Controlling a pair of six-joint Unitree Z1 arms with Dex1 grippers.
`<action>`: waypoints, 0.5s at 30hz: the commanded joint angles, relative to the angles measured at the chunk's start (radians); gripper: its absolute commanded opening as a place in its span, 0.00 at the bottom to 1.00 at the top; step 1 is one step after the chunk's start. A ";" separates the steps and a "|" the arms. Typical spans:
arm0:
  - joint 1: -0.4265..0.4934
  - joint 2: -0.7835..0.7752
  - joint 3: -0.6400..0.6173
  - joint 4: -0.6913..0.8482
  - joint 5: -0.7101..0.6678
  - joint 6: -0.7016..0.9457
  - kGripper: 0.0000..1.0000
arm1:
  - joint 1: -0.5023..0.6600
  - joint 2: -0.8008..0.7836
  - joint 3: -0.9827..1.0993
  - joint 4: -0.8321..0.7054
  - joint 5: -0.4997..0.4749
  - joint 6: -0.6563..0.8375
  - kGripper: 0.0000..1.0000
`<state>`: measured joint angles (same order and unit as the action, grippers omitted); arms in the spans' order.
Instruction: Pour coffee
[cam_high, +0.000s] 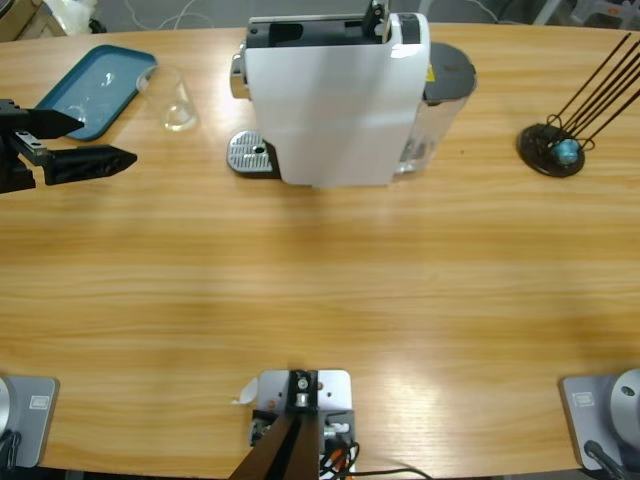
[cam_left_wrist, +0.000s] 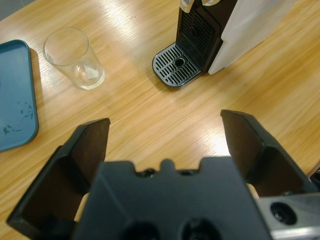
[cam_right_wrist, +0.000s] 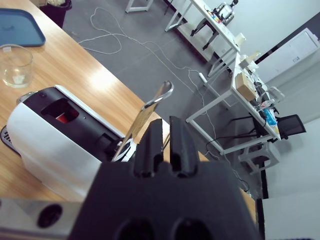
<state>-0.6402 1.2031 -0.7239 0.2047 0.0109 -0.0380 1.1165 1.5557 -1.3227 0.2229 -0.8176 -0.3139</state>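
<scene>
A white coffee machine (cam_high: 330, 100) stands at the table's far middle, and its perforated drip tray (cam_high: 252, 153) holds nothing. An empty clear glass (cam_high: 177, 100) stands to the left of the machine, apart from it. No coffee shows in any view. My left gripper (cam_high: 105, 140) is at the left edge with its jaws wide open and pointing at the glass (cam_left_wrist: 75, 57) and drip tray (cam_left_wrist: 177, 65). My right gripper (cam_right_wrist: 165, 121) is clear of the machine (cam_right_wrist: 50, 145), shut on nothing.
A blue tray (cam_high: 95, 90) lies at the far left beside the glass. A black wire capsule holder (cam_high: 548, 150) with one blue capsule (cam_high: 567, 152) stands at the far right. Bare wooden tabletop (cam_high: 320, 300) fills the near half.
</scene>
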 joint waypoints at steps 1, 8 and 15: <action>-0.010 0.035 0.034 -0.013 -0.019 0.000 0.96 | 0.012 0.098 -0.026 -0.016 -0.018 -0.059 0.00; -0.010 0.042 0.034 -0.013 -0.019 0.000 0.96 | -0.011 0.133 -0.039 -0.054 -0.058 -0.131 0.00; -0.010 0.049 0.034 -0.015 -0.019 0.000 0.96 | -0.014 0.160 -0.040 -0.074 -0.055 -0.131 0.00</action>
<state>-0.6403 1.2179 -0.7238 0.2044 0.0108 -0.0380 1.1081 1.6394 -1.3665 0.1811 -0.8650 -0.4319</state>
